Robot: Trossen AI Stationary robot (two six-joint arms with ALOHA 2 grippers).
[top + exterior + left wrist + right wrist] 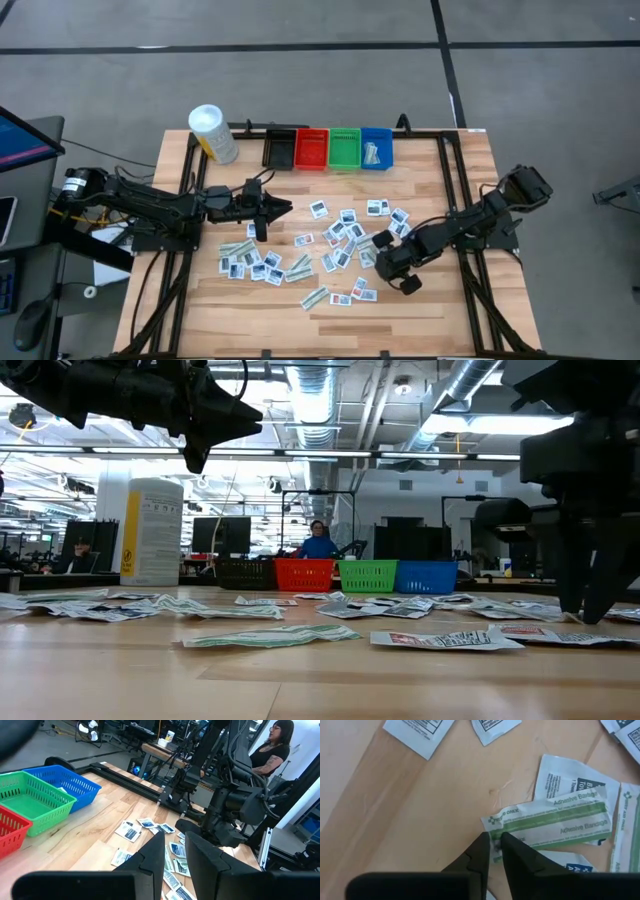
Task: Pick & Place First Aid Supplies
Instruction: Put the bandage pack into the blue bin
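Many small white first aid packets point(300, 265) lie flat and scattered over the wooden table's middle. One pale-green adhesive bandage strip point(555, 820) lies on top of other packets. My right gripper point(493, 838) points down at it, closing on the strip's end, right of the pile point(386, 264). My left gripper point(280, 208) hangs level above the table's left part, clear of the packets. Its fingers point(173, 840) stand open with nothing between them. My right gripper has the bandage strip's end point(496, 823) between its two fingertips, which are still closing on it from above, pointing steeply down. The fingers lie across the strip's short edge. The strip still lies flat, resting on the packets under it and on the table.
Black point(279, 149), red point(311, 148), green point(344, 148) and blue point(377, 148) bins stand in a row at the far edge, with a white-capped bottle point(213, 133) to their left. Dark rails run along the table's sides. People sit beyond the table point(318, 540).
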